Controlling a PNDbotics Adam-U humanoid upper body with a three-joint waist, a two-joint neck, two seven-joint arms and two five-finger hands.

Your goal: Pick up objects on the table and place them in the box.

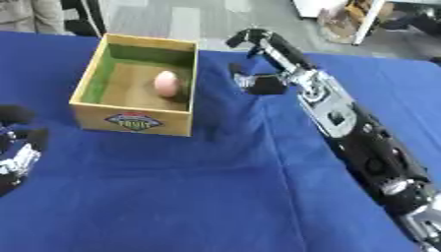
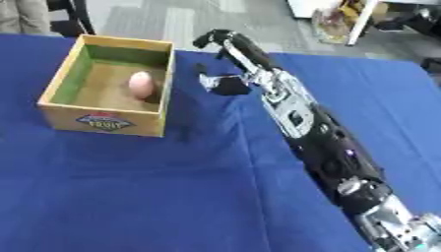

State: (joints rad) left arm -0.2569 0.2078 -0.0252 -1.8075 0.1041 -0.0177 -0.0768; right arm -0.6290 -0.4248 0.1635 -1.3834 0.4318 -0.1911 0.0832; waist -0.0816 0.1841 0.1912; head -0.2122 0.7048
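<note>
We've got a blue-clothed surface [image 1: 215, 197], grey floor behind; right robot hand [image 1: 258, 59] curled, holding nothing, beside the box [image 1: 129, 120] with a pink egg [image 1: 166, 83].

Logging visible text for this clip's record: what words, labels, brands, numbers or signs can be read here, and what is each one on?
Box front wall: one badge-shaped label, red on top, dark blue below with yellowish lettering, reading "FRUIT".
Pink egg-shaped object inside the box: no markings visible.
Blue tablecloth, right hand and left hand: no readable text.
</note>
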